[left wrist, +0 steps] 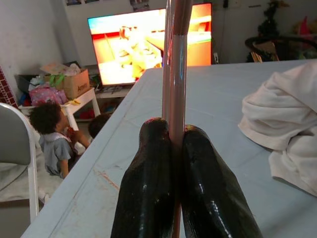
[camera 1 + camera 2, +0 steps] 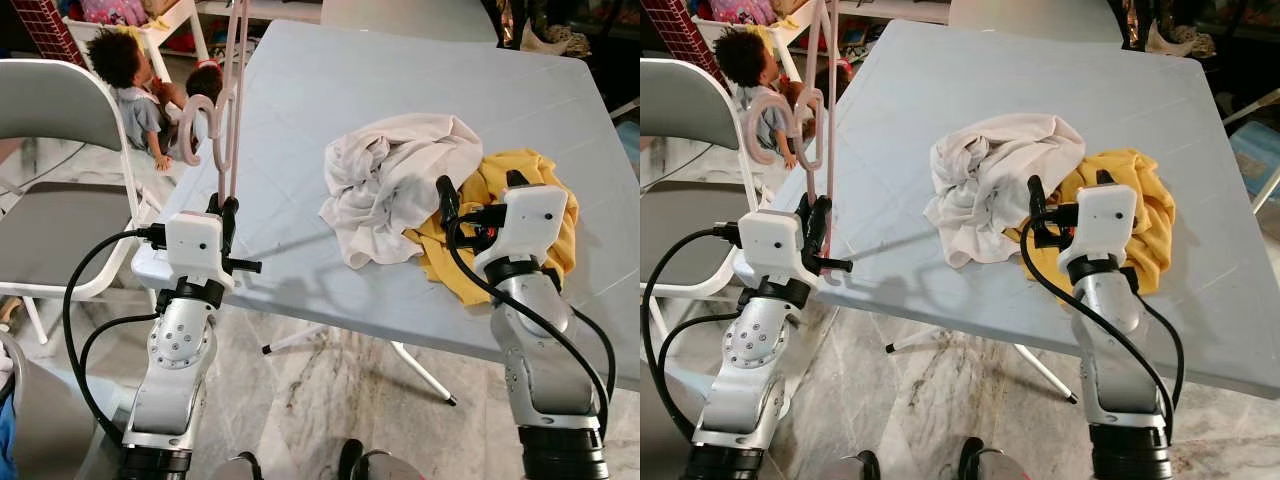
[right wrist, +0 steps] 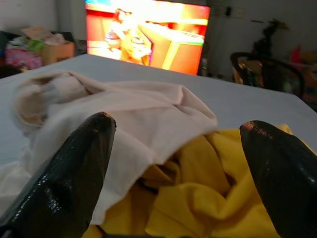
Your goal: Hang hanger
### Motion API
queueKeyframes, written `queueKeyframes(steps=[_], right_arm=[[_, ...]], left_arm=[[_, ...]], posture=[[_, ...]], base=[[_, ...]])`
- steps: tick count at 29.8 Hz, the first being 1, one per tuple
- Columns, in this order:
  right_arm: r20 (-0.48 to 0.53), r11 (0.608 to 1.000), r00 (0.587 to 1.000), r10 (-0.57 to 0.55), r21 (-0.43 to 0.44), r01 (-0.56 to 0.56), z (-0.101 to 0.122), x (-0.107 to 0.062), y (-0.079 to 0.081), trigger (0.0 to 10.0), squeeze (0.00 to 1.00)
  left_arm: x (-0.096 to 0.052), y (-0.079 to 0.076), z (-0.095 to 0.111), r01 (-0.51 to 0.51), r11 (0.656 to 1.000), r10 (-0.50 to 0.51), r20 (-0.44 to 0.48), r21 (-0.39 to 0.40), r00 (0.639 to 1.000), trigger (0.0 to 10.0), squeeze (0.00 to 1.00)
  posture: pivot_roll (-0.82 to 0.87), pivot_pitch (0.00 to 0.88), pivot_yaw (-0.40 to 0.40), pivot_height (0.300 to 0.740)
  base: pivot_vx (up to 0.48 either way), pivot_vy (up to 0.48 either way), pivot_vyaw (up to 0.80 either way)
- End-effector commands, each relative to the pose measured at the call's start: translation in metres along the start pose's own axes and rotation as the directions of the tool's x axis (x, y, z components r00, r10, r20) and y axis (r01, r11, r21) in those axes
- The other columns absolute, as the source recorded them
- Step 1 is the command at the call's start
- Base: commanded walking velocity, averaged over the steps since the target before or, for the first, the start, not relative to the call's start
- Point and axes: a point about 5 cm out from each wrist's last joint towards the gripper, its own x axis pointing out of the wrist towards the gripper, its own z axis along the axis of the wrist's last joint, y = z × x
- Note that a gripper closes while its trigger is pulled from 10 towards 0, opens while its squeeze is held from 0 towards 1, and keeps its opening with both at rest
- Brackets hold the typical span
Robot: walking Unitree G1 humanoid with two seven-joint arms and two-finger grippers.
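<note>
My left tool (image 2: 228, 215) is pressed together on the lower end of the pink hanger (image 2: 232, 95), which stands nearly upright above the near-left corner of the desk (image 2: 420, 60), its hook (image 2: 198, 128) curling out over the folding chair (image 2: 55, 190). The grip is on one thin, glossy bar, so I judge the hanger could swivel or slip as I lift it toward a rail. A child (image 2: 130, 85) sits on the floor just beyond that corner, so a dropped or swung hanger could land near them.

My right tool (image 3: 181, 163) is spread wide and holds nothing, hovering over the yellow garment (image 2: 500, 190) and the white cloth (image 2: 395, 170).

The left wrist view shows my fingers (image 1: 148, 193) pinching the bar, and a lit television (image 1: 148, 42) behind; the head views instead show the hook.
</note>
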Motion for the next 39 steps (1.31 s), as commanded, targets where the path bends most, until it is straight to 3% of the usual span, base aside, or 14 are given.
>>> queueKeyframes(steps=[1, 16, 39], right_arm=[[0.013, 0.999, 0.999, -0.037, 0.009, 0.037, 0.004, -0.001, -0.004, 10.0, 0.0], [-0.002, 0.997, 0.997, -0.078, 0.019, 0.078, 0.001, 0.002, -0.008, 10.0, 0.0], [0.004, 0.996, 0.997, -0.083, 0.021, 0.083, 0.002, 0.006, -0.011, 10.0, 0.0]], left_arm=[[-0.009, -0.007, -0.028, 0.03, 1.0, -0.029, -0.147, 0.004, 0.989, 10.0, 0.0], [0.001, -0.012, -0.025, 0.053, 0.999, -0.052, -0.126, 0.0, 0.991, 10.0, 0.0], [0.002, -0.016, -0.026, 0.052, 0.999, -0.053, -0.133, -0.014, 0.99, 10.0, 0.0]], posture=[[-0.05, 0.18, -0.007, 0.74], [-0.05, 0.148, 0.002, 0.74], [-0.06, 0.159, 0.001, 0.74]], base=[[0.0, 0.0, 0.0], [0.0, 0.0, 0.0], [-0.291, 0.0, 0.0]])
